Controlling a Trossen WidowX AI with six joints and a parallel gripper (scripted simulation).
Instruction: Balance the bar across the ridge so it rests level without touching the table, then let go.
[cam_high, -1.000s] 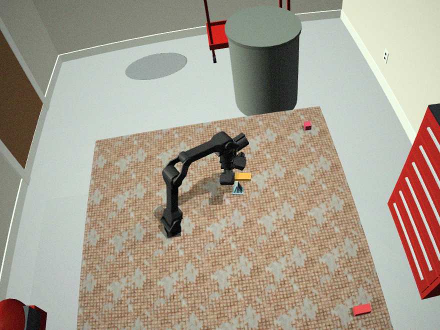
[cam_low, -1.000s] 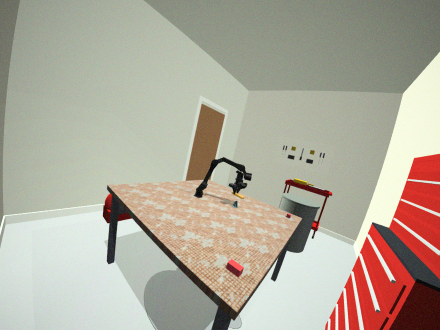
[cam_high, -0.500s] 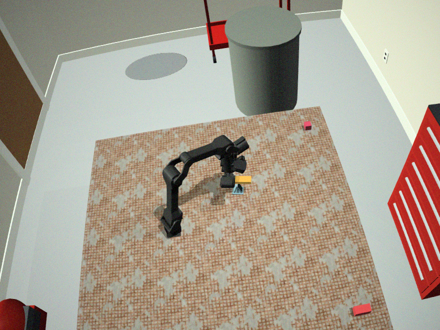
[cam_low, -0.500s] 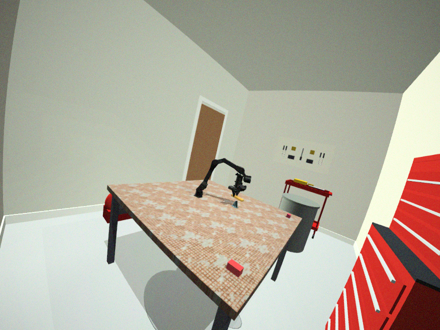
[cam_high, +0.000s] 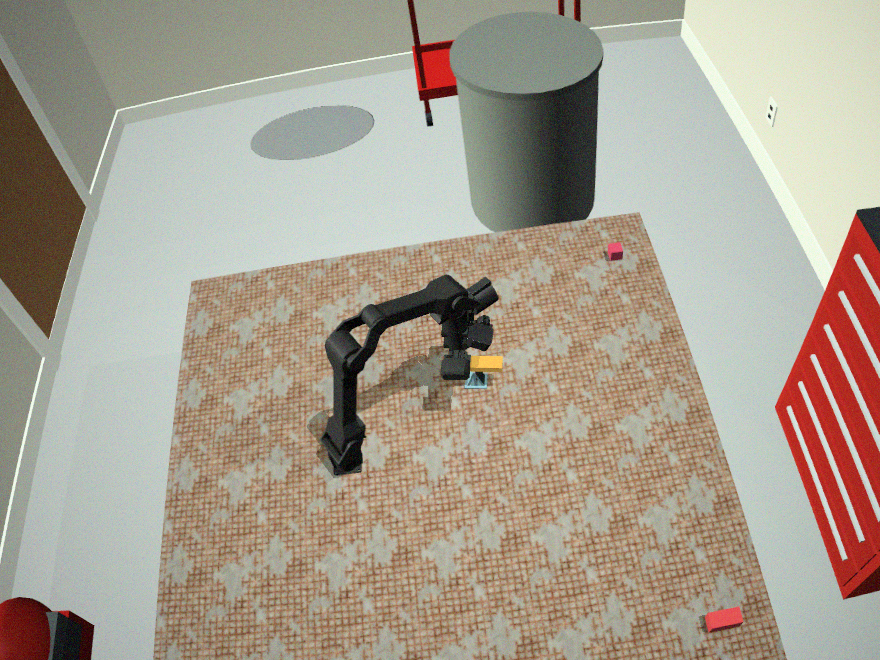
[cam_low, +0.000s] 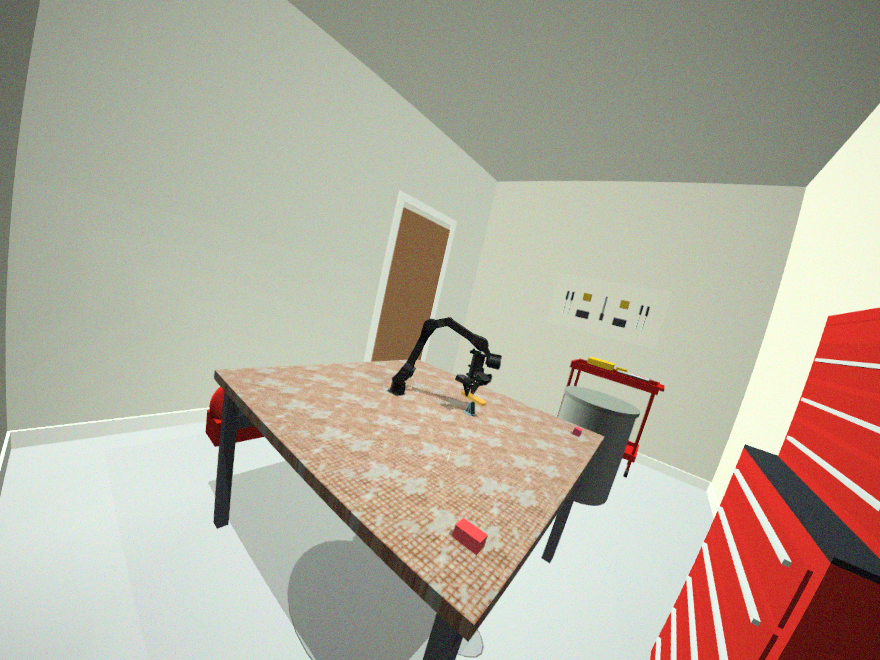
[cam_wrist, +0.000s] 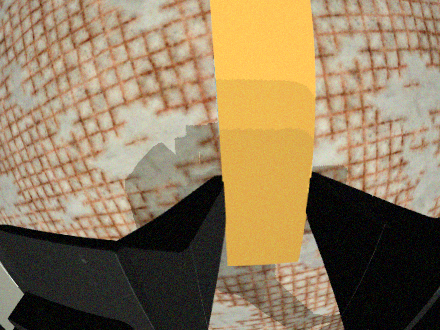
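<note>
My gripper (cam_high: 458, 365) (cam_low: 469, 387) (cam_wrist: 264, 184) is shut on an orange bar (cam_high: 487, 363) (cam_low: 478, 399) (cam_wrist: 266, 112). It grips the bar near one end, and the rest sticks out away from the fingers. The bar hangs just above a small light-blue ridge (cam_high: 476, 382) (cam_low: 471, 409) that stands on the patterned table (cam_high: 440, 532) (cam_low: 369, 454). In the wrist view the bar hides the ridge. I cannot tell whether the bar touches the ridge's top.
A small pink cube (cam_high: 614, 250) (cam_low: 577, 430) sits near the table's far right corner. A red block (cam_high: 723, 618) (cam_low: 469, 534) lies near the front right corner. A grey barrel (cam_high: 529, 120) and red cabinets (cam_high: 838, 397) stand off the table.
</note>
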